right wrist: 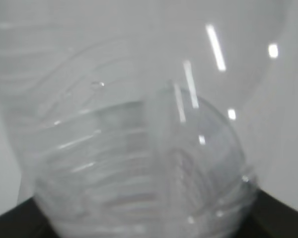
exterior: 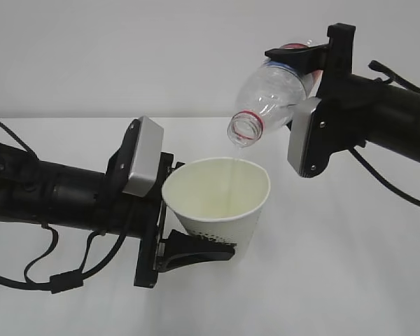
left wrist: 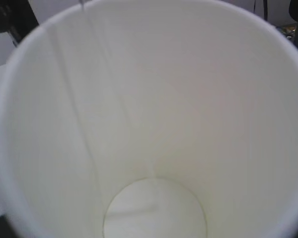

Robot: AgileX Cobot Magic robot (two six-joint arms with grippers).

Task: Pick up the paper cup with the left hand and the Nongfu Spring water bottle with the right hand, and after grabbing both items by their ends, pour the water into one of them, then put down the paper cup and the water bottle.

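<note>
We saw the cup (exterior: 220,210) held just above the white table (exterior: 350,280), a little left of the middle and tilted so its mouth leaned toward the left and the camera. A thin thread of water (exterior: 232,178) fell from the bottle mouth down onto the cup's cream inner wall. In the left wrist view the cup (left wrist: 154,124) filled nearly the whole picture, with its round bottom (left wrist: 154,210) showing low down; we could not tell how much water lay in it. The left hand (exterior: 189,231) was clenched on the cup near its base, one black jaw lying under the printed side and the other behind the rim. The bottle (exterior: 273,91) hung above and to the right of the cup, tipped neck-down toward the left, its open mouth with the red ring just over the cup's far rim and not touching it. The right hand (exterior: 301,77) was grasping the bottle at its labelled end, one jaw over the top and the grey plate below. In the right wrist view the clear ribbed bottle (right wrist: 139,163) sat blurred and close between dark jaw edges.
</note>
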